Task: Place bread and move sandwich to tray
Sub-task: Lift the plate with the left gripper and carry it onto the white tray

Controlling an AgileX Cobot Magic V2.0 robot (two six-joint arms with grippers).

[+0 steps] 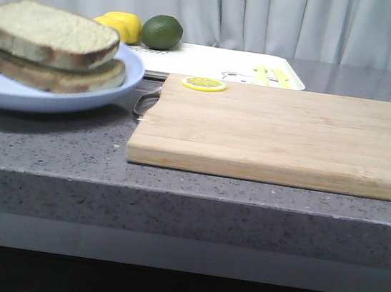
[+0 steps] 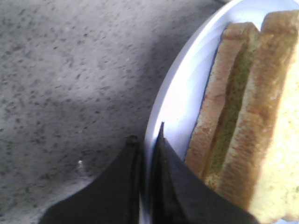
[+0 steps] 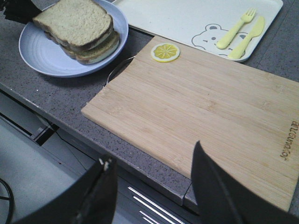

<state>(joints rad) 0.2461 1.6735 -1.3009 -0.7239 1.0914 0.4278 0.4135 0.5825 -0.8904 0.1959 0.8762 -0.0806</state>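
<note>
The sandwich (image 1: 49, 55) lies on the pale-blue plate (image 1: 43, 97) at the left of the counter. The thick bread slice (image 1: 48, 33) is its top layer, over a flatter slice; the egg is hidden. My left gripper (image 2: 147, 140) is shut on the plate's rim (image 2: 182, 88), beside the sandwich (image 2: 243, 130). My right gripper (image 3: 153, 156) is open and empty over the counter's front edge, apart from the plate (image 3: 42, 56) and sandwich (image 3: 79, 28). The white tray (image 1: 228, 64) lies behind the board; it also shows in the right wrist view (image 3: 187, 18). Neither gripper shows in the front view.
A wooden cutting board (image 1: 283, 136) lies mid-counter, with a lemon slice (image 1: 204, 84) at its far left corner. A lemon (image 1: 125, 25) and an avocado (image 1: 161, 31) sit by the tray's left end. A yellow fork and knife (image 3: 238, 35) are on the tray.
</note>
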